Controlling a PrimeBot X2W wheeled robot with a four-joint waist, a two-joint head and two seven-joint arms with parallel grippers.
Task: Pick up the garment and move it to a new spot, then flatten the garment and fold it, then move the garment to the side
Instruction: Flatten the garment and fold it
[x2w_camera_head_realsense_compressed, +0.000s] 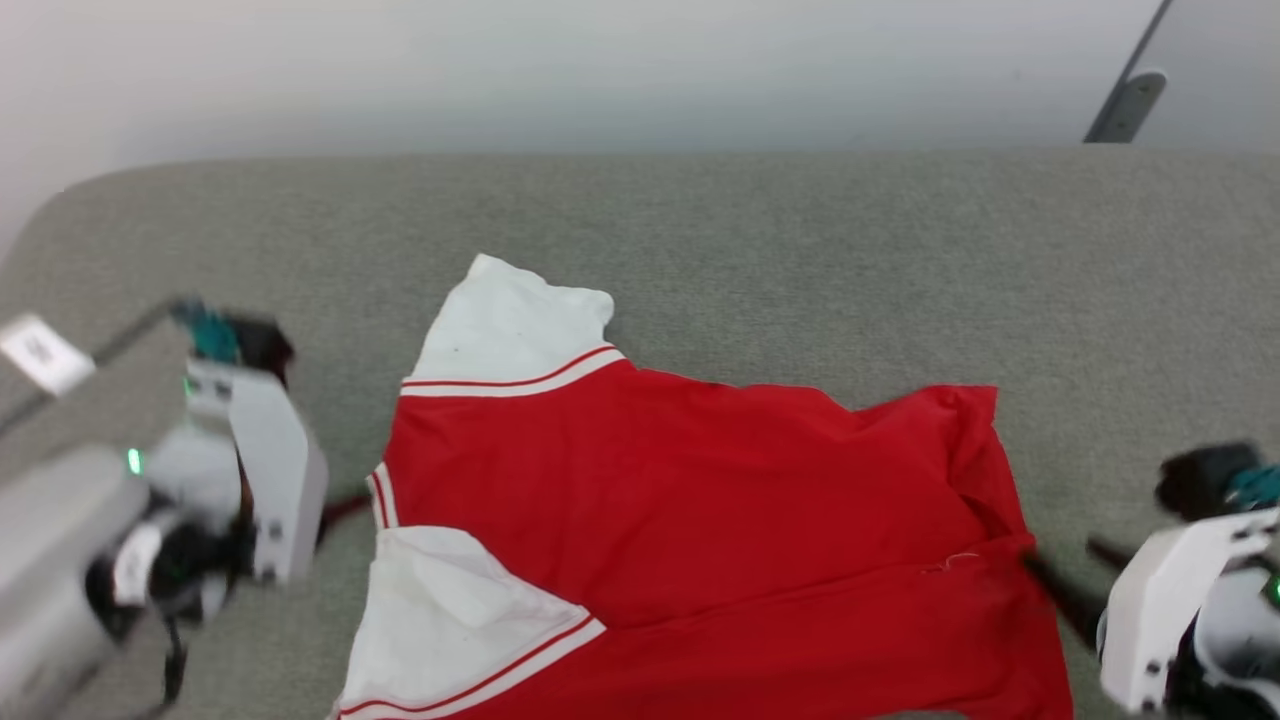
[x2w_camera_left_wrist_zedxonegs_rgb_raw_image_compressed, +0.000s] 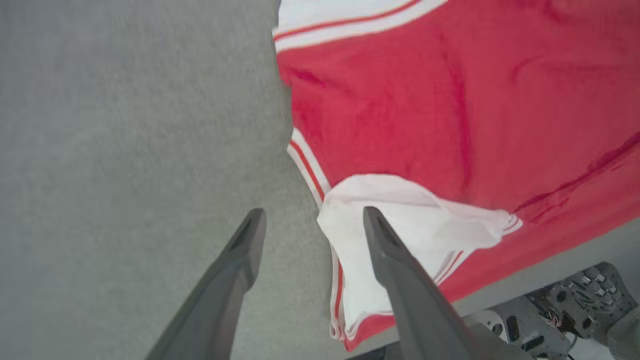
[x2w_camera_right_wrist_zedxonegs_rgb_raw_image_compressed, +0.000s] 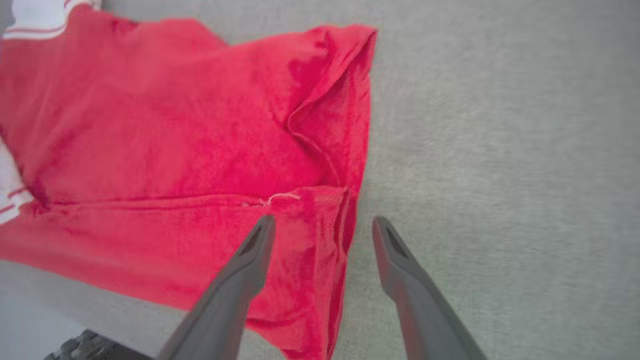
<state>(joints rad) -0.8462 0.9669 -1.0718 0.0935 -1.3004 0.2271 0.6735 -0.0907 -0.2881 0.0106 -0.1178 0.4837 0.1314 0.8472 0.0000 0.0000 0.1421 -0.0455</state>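
I see the garment (x2w_camera_head_realsense_compressed: 700, 500) lying across the centre and bottom of the head view on the grey table (x2w_camera_head_realsense_compressed: 800, 250), white sleeves at the left. My left gripper (x2w_camera_left_wrist_zedxonegs_rgb_raw_image_compressed: 314, 212) stands apart, straddling the sleeve's edge. My right gripper (x2w_camera_right_wrist_zedxonegs_rgb_raw_image_compressed: 324, 218) stands apart, straddling the red hem edge. Neither grips anything.

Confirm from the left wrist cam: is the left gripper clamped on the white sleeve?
No: the left gripper stands open, jaws spread either side of the white sleeve edge of the garment, pinching nothing.
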